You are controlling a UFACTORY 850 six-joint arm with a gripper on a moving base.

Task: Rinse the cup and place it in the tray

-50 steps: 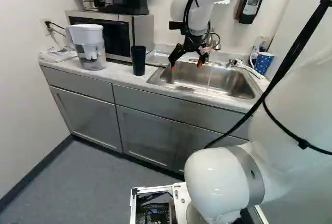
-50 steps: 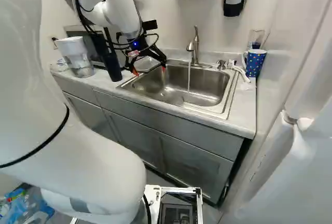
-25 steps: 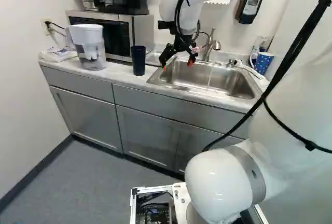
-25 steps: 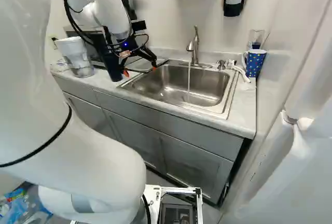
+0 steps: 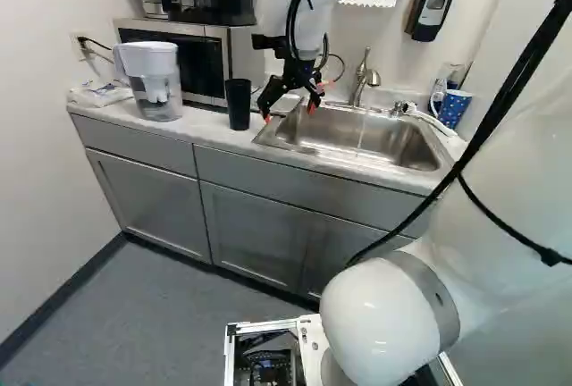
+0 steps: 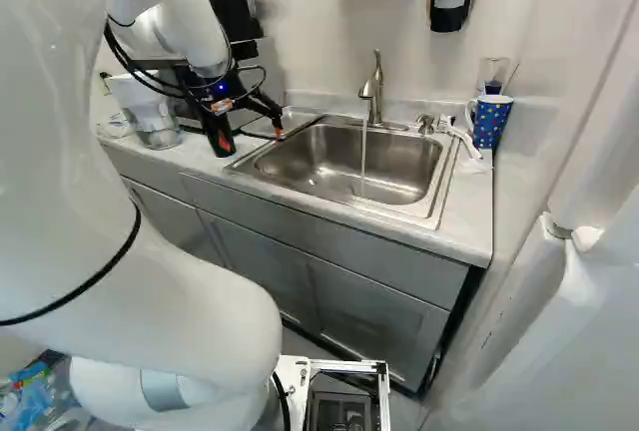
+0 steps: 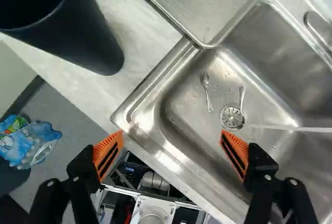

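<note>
My gripper hangs over the sink's left edge in the left base view, right of the dark cup, which stands upright on the counter. In the wrist view the gripper is open, nothing between its orange pads. There the cup is ahead of the fingers, off to one side, its mouth visible. The metal tray lies flat across the sink's corner, beside the cup. Water runs from the faucet into the sink.
Two spoons lie near the sink drain. A water pitcher and microwave stand around the cup's far side. A dotted mug and a brush are at the sink's other end.
My arm has swung left in the left base view, from above the sink basin toward the cup, fingers staying open. The cup and the base have not moved.
</note>
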